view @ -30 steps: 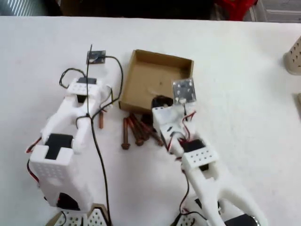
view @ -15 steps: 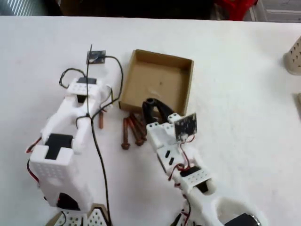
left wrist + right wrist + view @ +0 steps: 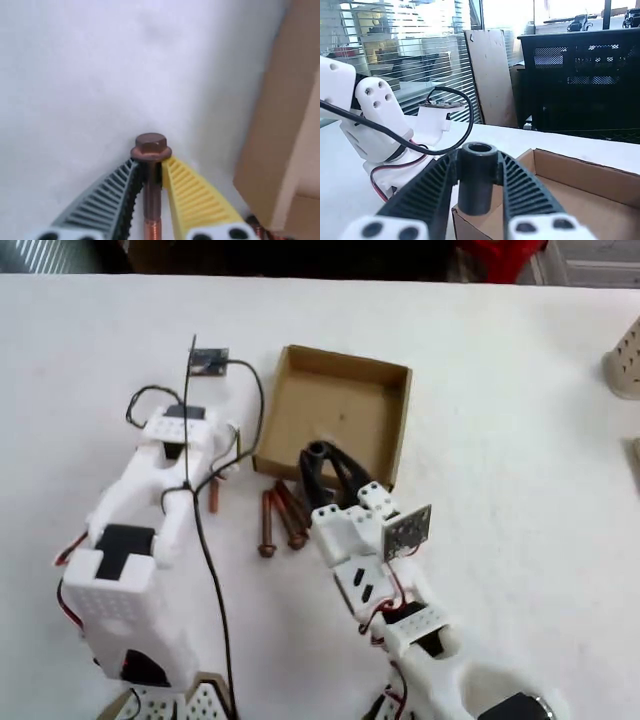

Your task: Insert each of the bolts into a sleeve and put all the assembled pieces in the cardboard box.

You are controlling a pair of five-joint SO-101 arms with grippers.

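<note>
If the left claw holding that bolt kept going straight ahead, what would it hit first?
Probably the white table, with the bolt ahead of the left gripper touching first; the gap is hard to judge.

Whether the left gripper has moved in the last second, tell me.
No. The left gripper holds its bolt at the same spot beside the cardboard box, no nearer and no farther.

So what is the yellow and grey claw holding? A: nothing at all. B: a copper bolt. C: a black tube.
B: the left gripper is shut around the copper bolt, just below its hex head.
</note>
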